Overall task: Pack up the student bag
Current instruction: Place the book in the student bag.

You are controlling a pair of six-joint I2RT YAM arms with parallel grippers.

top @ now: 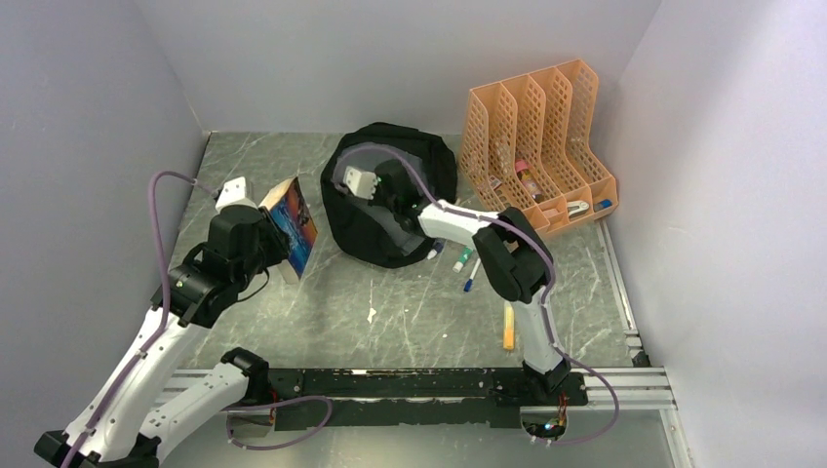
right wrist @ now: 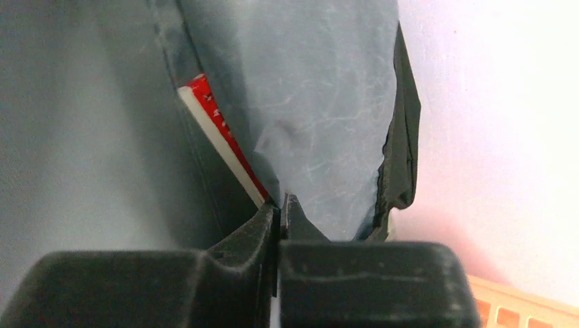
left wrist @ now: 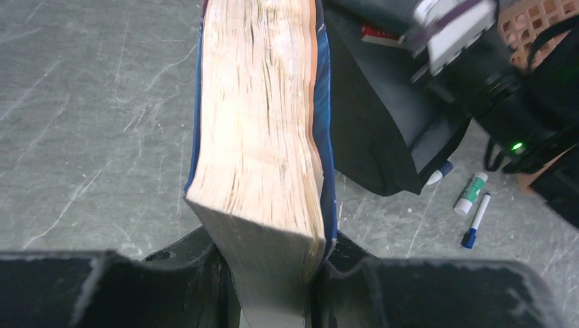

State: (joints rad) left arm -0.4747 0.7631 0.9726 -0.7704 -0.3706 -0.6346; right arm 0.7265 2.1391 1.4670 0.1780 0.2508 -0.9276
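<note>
legible text: none | book (top: 295, 226) cover: markings too blurred to read | glue stick (left wrist: 472, 193) label: unreadable

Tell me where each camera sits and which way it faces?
Top external: above and behind, looking down at the table; both arms show.
Left wrist: on left arm, facing along the left tool clamping a book.
Right wrist: on right arm, facing into the student bag, right tool pinching its lining.
Shared: top and left wrist both show the book.

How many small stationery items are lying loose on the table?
4: a white marker at the edge of the student bag, a green-capped glue stick and a blue-capped pen beside it, and an orange stick nearer the arm bases. Others may hide under the bag.
</note>
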